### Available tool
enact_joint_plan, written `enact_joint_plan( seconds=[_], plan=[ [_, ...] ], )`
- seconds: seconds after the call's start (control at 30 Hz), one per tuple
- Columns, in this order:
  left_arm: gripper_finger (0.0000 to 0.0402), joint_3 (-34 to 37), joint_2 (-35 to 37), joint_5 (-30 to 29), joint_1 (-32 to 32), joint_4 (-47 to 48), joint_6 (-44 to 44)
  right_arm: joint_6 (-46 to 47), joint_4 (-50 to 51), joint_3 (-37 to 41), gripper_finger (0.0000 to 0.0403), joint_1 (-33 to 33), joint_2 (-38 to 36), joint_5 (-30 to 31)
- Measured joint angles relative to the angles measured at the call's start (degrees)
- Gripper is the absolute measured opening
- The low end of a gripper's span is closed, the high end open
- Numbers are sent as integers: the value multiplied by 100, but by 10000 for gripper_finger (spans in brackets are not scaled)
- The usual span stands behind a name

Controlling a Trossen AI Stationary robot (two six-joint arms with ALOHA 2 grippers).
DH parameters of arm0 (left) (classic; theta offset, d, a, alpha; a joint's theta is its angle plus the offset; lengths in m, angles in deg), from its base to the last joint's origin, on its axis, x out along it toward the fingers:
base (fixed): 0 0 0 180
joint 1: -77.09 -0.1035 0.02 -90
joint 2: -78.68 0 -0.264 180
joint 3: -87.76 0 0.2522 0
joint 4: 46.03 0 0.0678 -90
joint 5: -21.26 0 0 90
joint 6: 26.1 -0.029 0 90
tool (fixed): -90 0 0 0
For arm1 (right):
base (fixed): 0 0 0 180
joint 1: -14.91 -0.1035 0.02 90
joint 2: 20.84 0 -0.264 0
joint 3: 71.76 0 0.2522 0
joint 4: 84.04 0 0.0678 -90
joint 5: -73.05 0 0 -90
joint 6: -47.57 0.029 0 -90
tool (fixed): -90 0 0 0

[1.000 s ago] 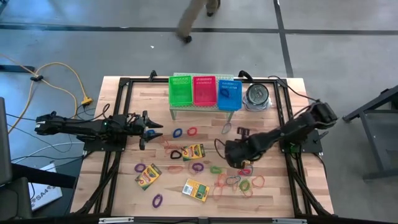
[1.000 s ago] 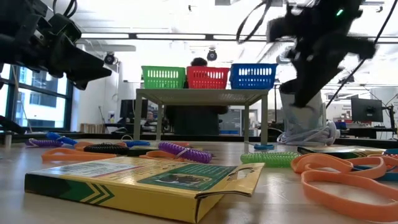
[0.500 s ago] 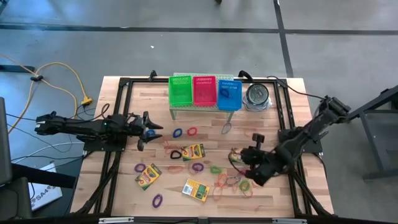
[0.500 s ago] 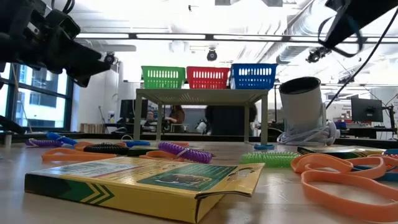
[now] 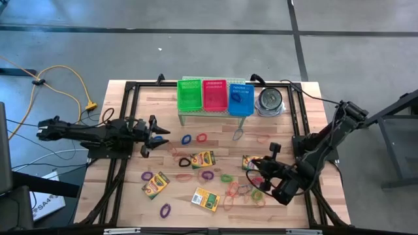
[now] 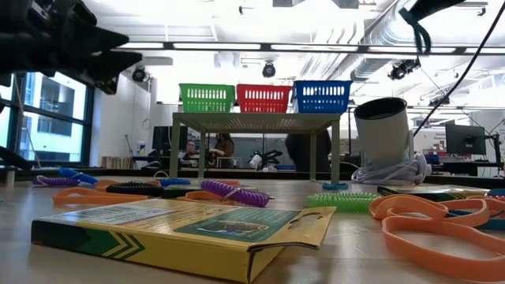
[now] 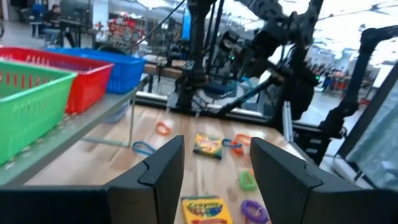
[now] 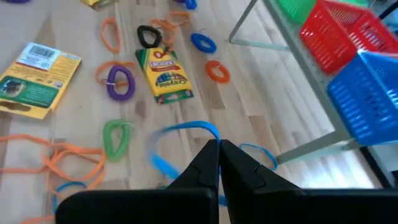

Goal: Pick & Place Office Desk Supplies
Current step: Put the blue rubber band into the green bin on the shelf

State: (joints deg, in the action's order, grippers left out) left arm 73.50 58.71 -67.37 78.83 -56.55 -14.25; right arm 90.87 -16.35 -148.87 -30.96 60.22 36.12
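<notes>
Blurred blue rubber band hangs from the right end effector, pressed together; left end effector stands apart, empty.

Overhead camera: looking straight down on the whole table. Low camera: sitting at tabletop height, facing across toward the baskets, a crayon box very near. Wrist cameras: looking past their fingers, both sharing the baskets.
</notes>
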Motion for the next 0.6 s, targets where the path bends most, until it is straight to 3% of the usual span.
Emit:
enact_joint_plan(
  seconds=[0.23,0.43,0.6],
  plan=[
    [179,0,-311,4,150,-657,-148,994,1064,-2,2,-337,-552,813],
    [179,0,-655,7,151,-701,-386,949,933,22,2,-481,-670,1201],
    [179,-10,-1185,143,250,-1512,-603,897,268,479,2,-375,-654,1309]
  ],
)
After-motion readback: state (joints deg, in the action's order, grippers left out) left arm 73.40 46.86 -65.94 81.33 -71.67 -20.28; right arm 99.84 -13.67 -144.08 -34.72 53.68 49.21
